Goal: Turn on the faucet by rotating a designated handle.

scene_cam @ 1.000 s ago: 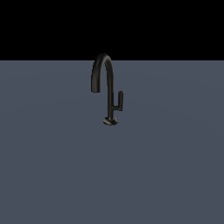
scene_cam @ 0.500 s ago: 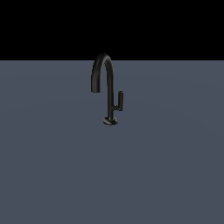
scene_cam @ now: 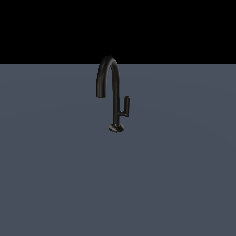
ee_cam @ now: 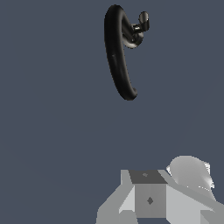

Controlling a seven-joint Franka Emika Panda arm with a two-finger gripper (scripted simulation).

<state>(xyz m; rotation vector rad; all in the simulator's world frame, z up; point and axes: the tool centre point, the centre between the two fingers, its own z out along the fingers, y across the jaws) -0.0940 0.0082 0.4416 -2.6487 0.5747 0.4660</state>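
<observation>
You see a glossy black faucet [scene_cam: 110, 80] with a matching black handle [scene_cam: 126, 104]. The desk [scene_cam: 55, 175] beneath is plain slate blue-grey, unpatterned. The tool [ee_cam: 151, 199] shows pale and mid grey.

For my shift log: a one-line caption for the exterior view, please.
Black gooseneck faucet standing alone on a grey surface, its short handle on the view's right; no arm visible.

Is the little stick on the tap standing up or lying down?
Standing up. In the exterior view the handle is a straight vertical bar beside the faucet stem.
</observation>
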